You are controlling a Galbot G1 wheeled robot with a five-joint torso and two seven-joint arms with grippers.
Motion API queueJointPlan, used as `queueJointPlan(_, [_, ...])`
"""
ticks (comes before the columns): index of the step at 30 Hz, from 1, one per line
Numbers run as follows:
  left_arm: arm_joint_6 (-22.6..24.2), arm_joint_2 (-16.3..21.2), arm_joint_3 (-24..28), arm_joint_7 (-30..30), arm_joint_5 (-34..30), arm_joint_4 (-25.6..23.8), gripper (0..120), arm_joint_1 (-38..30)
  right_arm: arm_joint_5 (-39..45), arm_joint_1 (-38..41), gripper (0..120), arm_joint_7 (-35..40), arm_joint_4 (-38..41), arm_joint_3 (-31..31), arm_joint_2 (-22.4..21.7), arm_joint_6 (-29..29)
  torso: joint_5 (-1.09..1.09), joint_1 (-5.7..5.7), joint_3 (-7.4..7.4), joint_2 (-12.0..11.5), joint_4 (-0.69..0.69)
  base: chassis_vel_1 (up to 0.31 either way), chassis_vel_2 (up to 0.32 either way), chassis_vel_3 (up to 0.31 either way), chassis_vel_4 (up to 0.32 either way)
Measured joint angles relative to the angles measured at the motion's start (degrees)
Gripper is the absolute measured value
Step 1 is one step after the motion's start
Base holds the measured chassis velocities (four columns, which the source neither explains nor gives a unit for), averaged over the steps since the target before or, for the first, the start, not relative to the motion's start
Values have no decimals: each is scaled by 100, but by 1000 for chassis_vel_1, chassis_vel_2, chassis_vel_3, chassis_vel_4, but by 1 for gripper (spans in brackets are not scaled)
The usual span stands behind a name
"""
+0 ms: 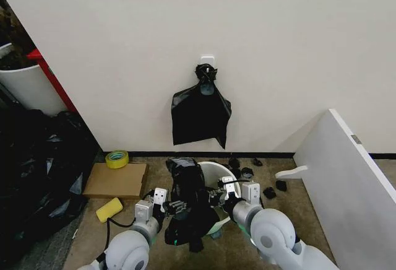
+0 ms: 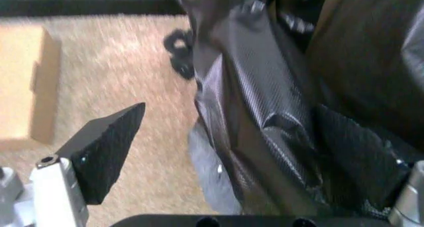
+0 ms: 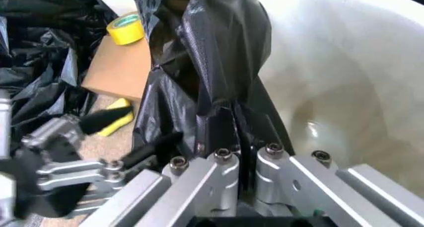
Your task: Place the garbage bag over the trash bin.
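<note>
The garbage bag [image 1: 185,199] is a crinkly black mass draped over the left side of the round white trash bin [image 1: 216,172], whose far rim and inside stay bare. My right gripper [image 1: 214,197] sits over the bin's opening, shut on a gathered fold of the garbage bag [image 3: 225,88] beside the trash bin [image 3: 344,78] wall. My left gripper [image 1: 174,207] is at the bag's left flank. Its fingers [image 2: 106,150] stand wide apart and open, with the garbage bag [image 2: 265,103] bulging between them.
A flat black bundle [image 1: 200,112] hangs from a wall hook behind the bin. A cardboard box [image 1: 116,180], yellow tape roll [image 1: 116,158] and yellow sponge [image 1: 109,209] lie left. A heap of black bags [image 1: 37,165] fills the far left. A white board [image 1: 346,183] leans right.
</note>
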Motion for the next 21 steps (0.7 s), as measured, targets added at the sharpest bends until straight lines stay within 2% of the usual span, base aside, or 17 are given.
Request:
queueJointPlan(6, [8, -179, 66, -174, -151, 181, 95, -132, -35, -62, 0, 5, 14, 6, 27, 0, -1, 0, 0, 0, 0, 0, 0, 0, 0])
queueJointPlan(12, [151, -250, 48, -340, -244, 172, 73, -159, -63, -91, 0, 3, 16, 6, 31, 1, 0, 0, 0, 0, 0, 0, 0, 0, 0])
queueJointPlan(13, [151, -250, 48, -340, -244, 172, 73, -159, -63, -91, 0, 3, 16, 6, 31, 1, 0, 0, 0, 0, 0, 0, 0, 0, 0])
queueJointPlan(19, [390, -375, 75, -530, -385, 225, 48, -322, -62, -78, 0, -5, 17, -26, 37, 6, 0, 0, 0, 0, 0, 0, 0, 0, 0])
queueJointPlan(21, [609, -413, 105, -748, -549, 245, 38, -435, -62, -85, 0, -14, 16, -49, 37, 10, 0, 0, 0, 0, 0, 0, 0, 0, 0])
